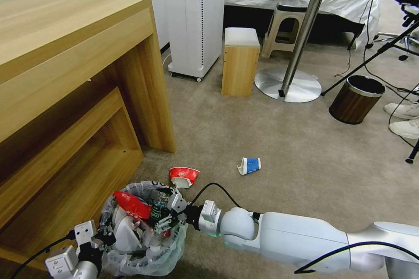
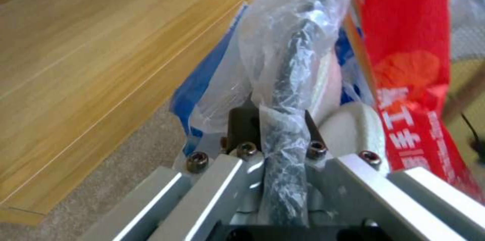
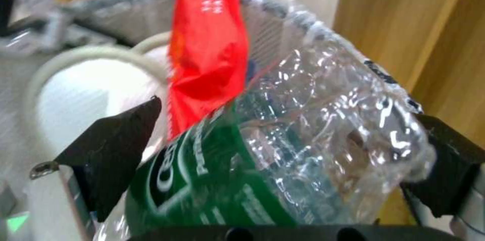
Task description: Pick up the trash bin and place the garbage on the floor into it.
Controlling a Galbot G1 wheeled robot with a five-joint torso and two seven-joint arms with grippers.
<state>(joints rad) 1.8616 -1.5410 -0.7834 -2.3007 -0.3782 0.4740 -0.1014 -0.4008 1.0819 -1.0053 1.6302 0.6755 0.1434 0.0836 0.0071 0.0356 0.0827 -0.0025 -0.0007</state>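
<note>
Head view: left gripper (image 1: 102, 237) pinches the bin (image 1: 144, 261) rim beside the desk (image 1: 65, 74), right gripper (image 1: 168, 217) spread around a bottle (image 3: 242, 172) over it; two cups (image 1: 183, 176) (image 1: 249, 165) lie on open carpet (image 1: 283, 139).

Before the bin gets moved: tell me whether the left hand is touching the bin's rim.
Touching. In the left wrist view the left hand is clamped on the bag-covered rim of the bin.

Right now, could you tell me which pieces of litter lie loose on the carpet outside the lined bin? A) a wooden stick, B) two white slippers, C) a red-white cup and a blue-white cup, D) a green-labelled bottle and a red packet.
C: the red-white cup and the blue-white cup lie on the carpet beyond the trash bin.
</note>
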